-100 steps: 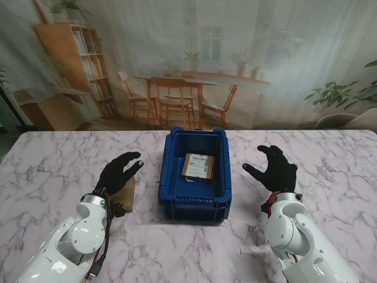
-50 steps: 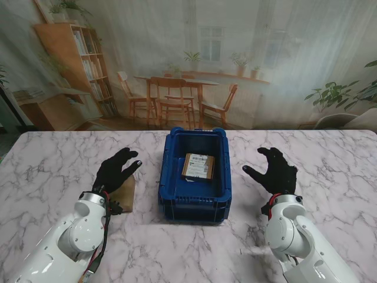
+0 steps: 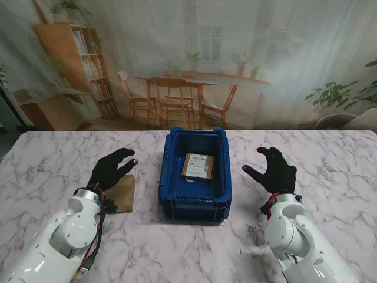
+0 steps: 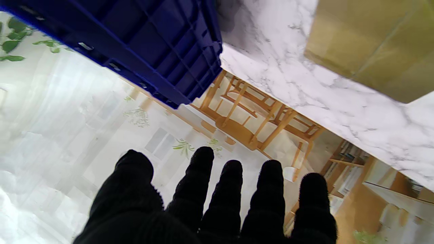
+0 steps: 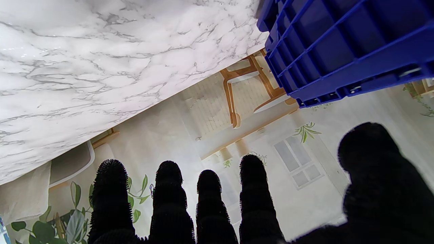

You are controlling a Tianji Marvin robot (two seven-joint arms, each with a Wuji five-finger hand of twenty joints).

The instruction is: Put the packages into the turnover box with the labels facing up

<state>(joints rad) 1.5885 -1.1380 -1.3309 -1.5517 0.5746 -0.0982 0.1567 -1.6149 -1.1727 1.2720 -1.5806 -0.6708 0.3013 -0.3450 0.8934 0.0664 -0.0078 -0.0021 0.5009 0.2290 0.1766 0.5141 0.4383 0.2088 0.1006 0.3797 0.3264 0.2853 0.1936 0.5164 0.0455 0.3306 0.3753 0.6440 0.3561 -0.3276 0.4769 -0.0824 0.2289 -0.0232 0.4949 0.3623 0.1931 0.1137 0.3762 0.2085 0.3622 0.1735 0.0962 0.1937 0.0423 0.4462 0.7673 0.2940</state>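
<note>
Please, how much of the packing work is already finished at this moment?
Done: one package lies label up inside the blue turnover box. In hand: nothing; left hand and right hand are open. Left: a brown package on the table by the left hand, no label showing.

A: What is seen of the turnover box point(image 3: 194, 203)?
B: A blue ribbed crate is set at the table's middle; a brown package point(image 3: 198, 165) is laid flat inside, its white label turned up, toward the far wall.
A: And outside it?
B: A second brown package point(image 3: 119, 194) is laid flat just left of the box; no label is shown on its upper face.
</note>
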